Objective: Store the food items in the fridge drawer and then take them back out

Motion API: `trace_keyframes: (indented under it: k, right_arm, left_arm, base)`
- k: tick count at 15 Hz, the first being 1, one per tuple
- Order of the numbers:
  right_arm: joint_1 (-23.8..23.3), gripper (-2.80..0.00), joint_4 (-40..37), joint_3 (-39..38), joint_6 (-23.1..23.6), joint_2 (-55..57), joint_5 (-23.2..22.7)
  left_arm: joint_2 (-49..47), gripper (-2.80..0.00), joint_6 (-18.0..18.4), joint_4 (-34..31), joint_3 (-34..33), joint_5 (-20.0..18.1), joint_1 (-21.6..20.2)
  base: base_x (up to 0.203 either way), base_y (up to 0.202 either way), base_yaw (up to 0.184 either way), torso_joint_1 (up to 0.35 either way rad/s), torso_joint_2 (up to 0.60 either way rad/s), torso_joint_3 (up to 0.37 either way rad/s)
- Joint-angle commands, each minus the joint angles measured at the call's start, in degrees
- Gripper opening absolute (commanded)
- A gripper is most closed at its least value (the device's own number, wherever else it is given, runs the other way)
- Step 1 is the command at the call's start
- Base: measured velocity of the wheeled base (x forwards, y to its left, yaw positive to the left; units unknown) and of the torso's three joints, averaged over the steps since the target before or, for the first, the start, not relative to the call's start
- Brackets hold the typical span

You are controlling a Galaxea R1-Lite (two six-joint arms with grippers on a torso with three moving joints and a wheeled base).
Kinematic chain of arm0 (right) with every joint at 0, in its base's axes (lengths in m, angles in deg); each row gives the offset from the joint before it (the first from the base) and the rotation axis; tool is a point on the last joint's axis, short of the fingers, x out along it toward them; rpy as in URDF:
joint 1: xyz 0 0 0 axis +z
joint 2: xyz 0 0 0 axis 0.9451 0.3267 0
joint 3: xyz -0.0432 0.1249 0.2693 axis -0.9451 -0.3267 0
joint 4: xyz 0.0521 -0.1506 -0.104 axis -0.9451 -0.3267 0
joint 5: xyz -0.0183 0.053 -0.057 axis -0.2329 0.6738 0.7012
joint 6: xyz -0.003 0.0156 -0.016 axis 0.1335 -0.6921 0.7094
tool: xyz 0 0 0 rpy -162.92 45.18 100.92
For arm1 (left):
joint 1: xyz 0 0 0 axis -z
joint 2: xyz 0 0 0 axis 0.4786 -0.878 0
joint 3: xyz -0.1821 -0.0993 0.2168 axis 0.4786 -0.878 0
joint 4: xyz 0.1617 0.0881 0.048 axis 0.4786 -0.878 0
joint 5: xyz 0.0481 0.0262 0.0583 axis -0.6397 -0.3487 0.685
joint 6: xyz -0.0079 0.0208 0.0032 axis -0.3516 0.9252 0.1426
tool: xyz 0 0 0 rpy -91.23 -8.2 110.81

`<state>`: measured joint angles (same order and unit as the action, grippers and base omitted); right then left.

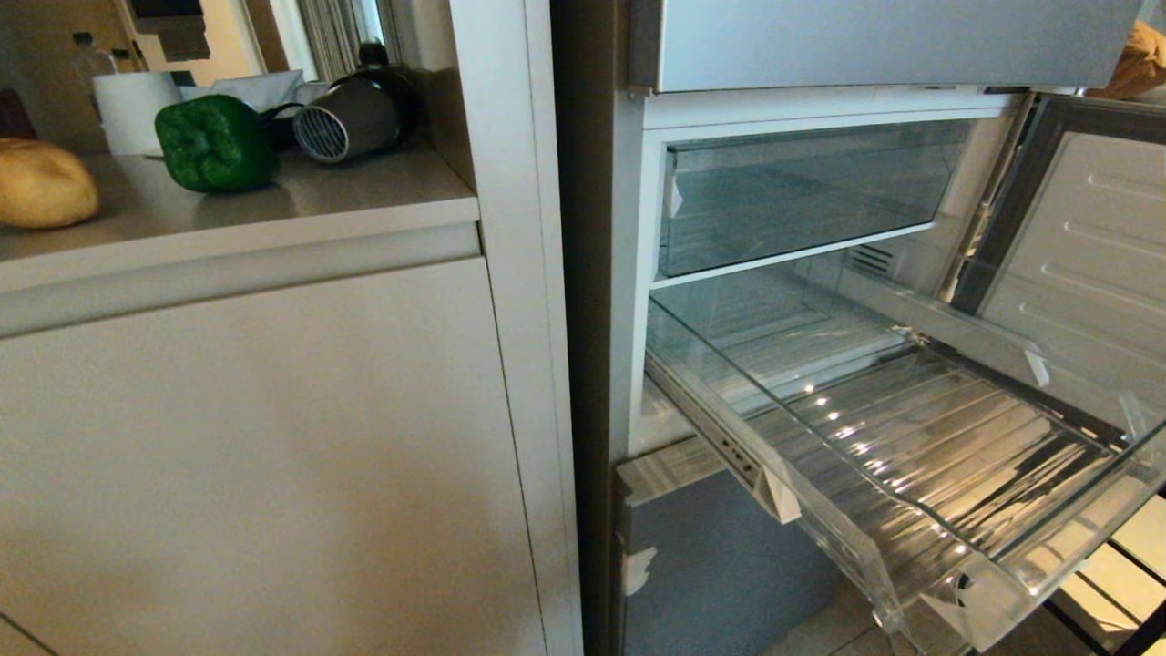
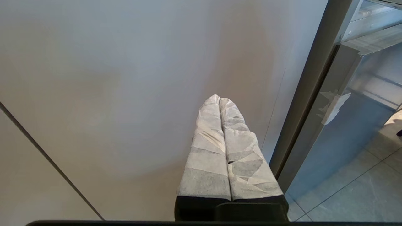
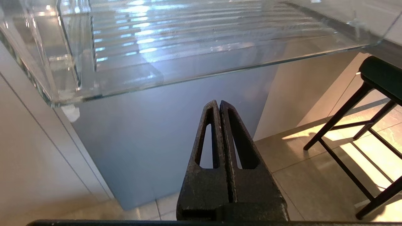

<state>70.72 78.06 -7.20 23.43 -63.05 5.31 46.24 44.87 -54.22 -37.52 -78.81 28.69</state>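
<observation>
A: Your counter (image 1: pixel 301 196) left of the fridge carries the potato (image 1: pixel 41 187) and the bell pepper (image 1: pixel 214 143), well apart from both grippers.

B: And the fridge drawer (image 1: pixel 929 474)?

A: Pulled out, nothing in it. Your right gripper (image 3: pixel 219 105) sits below its front edge, fingers pressed together, holding nothing. Your left gripper (image 2: pixel 219 99), likewise clamped and holding nothing, faces the cabinet front (image 2: pixel 110 94).
</observation>
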Motion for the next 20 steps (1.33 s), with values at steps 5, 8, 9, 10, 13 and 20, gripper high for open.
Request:
trace_keyframes:
  k: [5,8,9,10,13,20]
  right_arm:
    - [0.0,-2.80,-0.3,-0.2,-1.9,-0.7,0.6]
    - [0.0,-2.80,-0.3,-0.2,-1.3,-0.8,0.4]
    - [0.0,-2.80,-0.4,-0.2,0.1,-0.7,0.1]
    - [0.1,-2.80,-0.5,-0.2,4.0,-0.8,-0.1]
    - [0.0,-2.80,-0.6,-0.2,8.7,-0.7,-2.1]
    - [0.0,-2.80,-0.6,-0.2,6.8,-0.8,-2.0]
  left_arm:
    - [0.0,-2.80,0.0,0.0,-0.6,0.0,0.0]
    - [0.0,-2.80,0.0,0.0,-0.6,0.0,0.0]
    - [0.0,-2.80,0.0,0.0,-0.6,0.0,0.0]
    - [0.0,-2.80,0.0,0.0,-0.6,0.0,0.0]
    - [0.0,-2.80,0.0,0.0,-0.6,0.0,0.0]
    - [0.0,-2.80,0.0,0.0,-0.6,0.0,0.0]
  base:
    - [0.000,0.000,0.000,0.000,0.00,0.000]
    - [0.000,0.000,0.000,0.000,0.00,0.000]
    - [0.000,0.000,0.000,0.000,0.00,0.000]
    - [0.000,0.000,0.000,0.000,0.00,0.000]
    - [0.000,0.000,0.000,0.000,0.00,0.000]
    - [0.000,0.000,0.000,0.030,-0.09,-0.058]
